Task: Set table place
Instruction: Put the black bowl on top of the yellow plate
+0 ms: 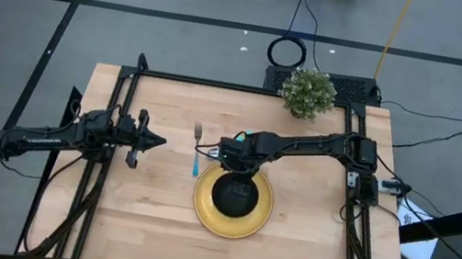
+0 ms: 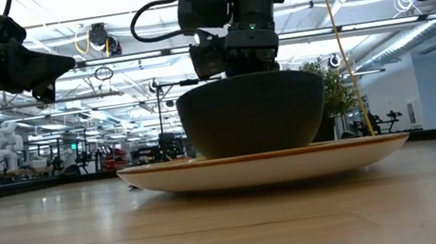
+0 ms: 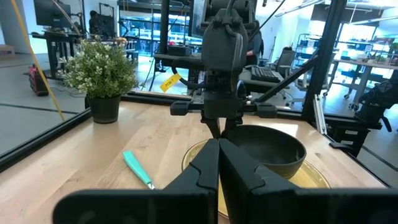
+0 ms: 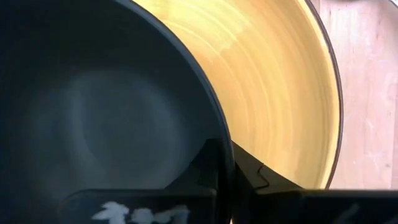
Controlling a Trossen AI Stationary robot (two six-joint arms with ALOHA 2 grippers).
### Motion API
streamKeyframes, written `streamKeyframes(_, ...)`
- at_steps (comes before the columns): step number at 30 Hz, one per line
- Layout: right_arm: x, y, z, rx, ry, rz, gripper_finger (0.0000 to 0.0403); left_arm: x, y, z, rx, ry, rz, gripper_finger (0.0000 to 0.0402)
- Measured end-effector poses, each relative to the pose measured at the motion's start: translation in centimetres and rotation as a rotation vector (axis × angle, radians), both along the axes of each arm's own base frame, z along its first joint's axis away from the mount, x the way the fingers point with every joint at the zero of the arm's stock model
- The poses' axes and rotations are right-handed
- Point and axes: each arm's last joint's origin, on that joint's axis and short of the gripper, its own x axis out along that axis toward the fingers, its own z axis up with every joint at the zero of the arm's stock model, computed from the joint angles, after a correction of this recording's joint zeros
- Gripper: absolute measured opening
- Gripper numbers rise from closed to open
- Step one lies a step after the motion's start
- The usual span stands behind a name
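Nearest the front edge of the counter [image 1: 149, 237], the yellow plate [image 1: 258, 222] is lying flat on the wood, with the black bowl [image 1: 234, 195] sitting upright at its middle. Just above the bowl's far rim, the right end effector [image 1: 240, 170] is hanging, its fingers [image 4: 217, 165] clenched on that rim, one inside the bowl and one outside over the plate. Beside the plate, toward the left arm, a fork [image 1: 196, 147] with a teal handle is lying on the counter, prongs pointing to the far edge. Farther left, the left end effector [image 1: 157, 142] is hovering well apart from the plate, fingers [image 3: 205, 171] pressed together and grasping nothing. Beyond everything, a small potted plant [image 1: 307, 93] is standing at the far edge.
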Motion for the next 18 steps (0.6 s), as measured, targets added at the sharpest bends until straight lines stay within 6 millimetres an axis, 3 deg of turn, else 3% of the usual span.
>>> streamKeyframes(18,-0.25,0.02,-0.05,0.020,0.025,0.002,0.0000,0.00,0.00,0.00,0.001,0.000,0.000,0.0017)
